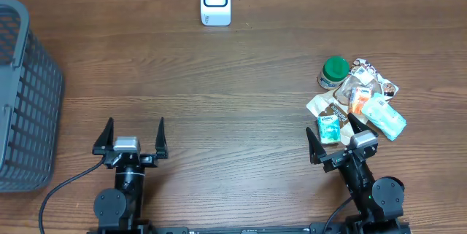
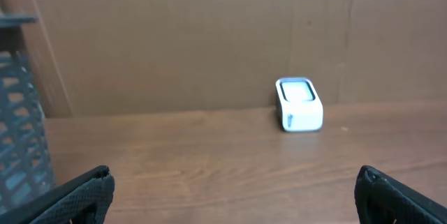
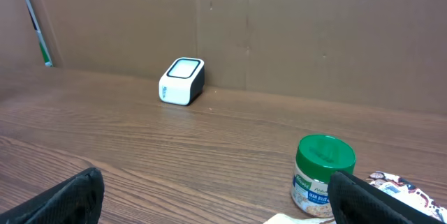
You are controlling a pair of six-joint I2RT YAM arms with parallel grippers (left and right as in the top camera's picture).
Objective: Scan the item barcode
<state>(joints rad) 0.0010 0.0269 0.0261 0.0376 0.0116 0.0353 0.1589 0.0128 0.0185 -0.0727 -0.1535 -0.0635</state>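
Observation:
A pile of items (image 1: 360, 101) lies at the right of the table: a green-lidded jar (image 1: 335, 71) (image 3: 322, 174), several snack packets and a teal tissue pack (image 1: 331, 127). The white barcode scanner (image 1: 215, 1) (image 2: 299, 104) (image 3: 181, 81) stands at the far edge. My right gripper (image 1: 336, 133) (image 3: 216, 196) is open just short of the pile, nothing between its fingers. At the near left, my left gripper (image 1: 135, 133) (image 2: 234, 192) hangs open and empty over bare wood.
A grey mesh basket (image 1: 22, 95) (image 2: 17, 126) stands at the table's left edge. A brown cardboard wall (image 2: 209, 35) backs the table behind the scanner.

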